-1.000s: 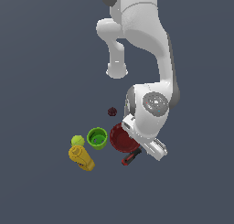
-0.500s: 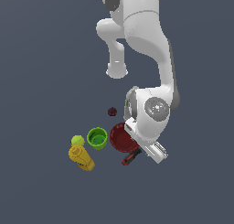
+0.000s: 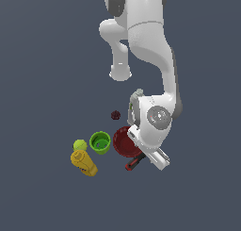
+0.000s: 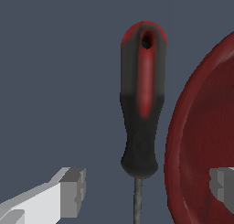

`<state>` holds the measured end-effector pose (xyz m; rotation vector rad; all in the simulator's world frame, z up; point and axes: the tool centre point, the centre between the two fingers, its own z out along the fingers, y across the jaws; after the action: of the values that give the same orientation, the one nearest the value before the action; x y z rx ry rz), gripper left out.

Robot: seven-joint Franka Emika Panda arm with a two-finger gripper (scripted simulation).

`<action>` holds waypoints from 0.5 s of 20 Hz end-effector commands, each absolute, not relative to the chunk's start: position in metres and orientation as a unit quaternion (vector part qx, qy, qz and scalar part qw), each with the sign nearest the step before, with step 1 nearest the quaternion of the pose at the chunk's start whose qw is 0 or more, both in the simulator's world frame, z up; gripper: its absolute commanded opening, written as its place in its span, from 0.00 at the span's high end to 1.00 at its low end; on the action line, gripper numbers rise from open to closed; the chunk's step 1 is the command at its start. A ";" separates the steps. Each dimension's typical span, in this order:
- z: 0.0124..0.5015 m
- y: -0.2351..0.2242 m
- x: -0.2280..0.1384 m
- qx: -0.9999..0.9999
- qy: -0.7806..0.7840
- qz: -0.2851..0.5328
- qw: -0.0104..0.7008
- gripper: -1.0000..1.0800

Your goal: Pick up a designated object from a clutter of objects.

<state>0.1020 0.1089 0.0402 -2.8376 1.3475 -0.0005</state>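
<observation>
Red-and-black-handled screwdriver [image 4: 141,104] between the spread-apart fingers [image 4: 73,191], just beside the dark red bowl [image 4: 201,136].

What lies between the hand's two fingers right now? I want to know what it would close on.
In the wrist view, the screwdriver and its shaft lie between the open fingers, and so does the bowl's rim.

The screwdriver [image 4: 141,104] lies just beside the bowl [image 4: 205,141], with only a thin gap between handle and rim. Its other side is bare floor. One finger [image 4: 73,191] stands over that open side, the other [image 4: 224,184] over the bowl.
</observation>
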 end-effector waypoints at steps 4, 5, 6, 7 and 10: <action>0.018 0.109 0.101 -0.903 0.430 0.000 0.000 0.04; 0.016 0.109 0.102 -0.903 0.430 0.000 0.000 0.04; 0.015 0.109 0.102 -0.903 0.430 0.000 0.000 0.04; 0.015 0.109 0.102 -0.903 0.430 0.000 0.000 0.04; 0.015 0.109 0.103 -0.903 0.430 0.000 0.000 1.00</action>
<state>0.1033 0.1099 0.0204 -2.8344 1.3489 -0.0032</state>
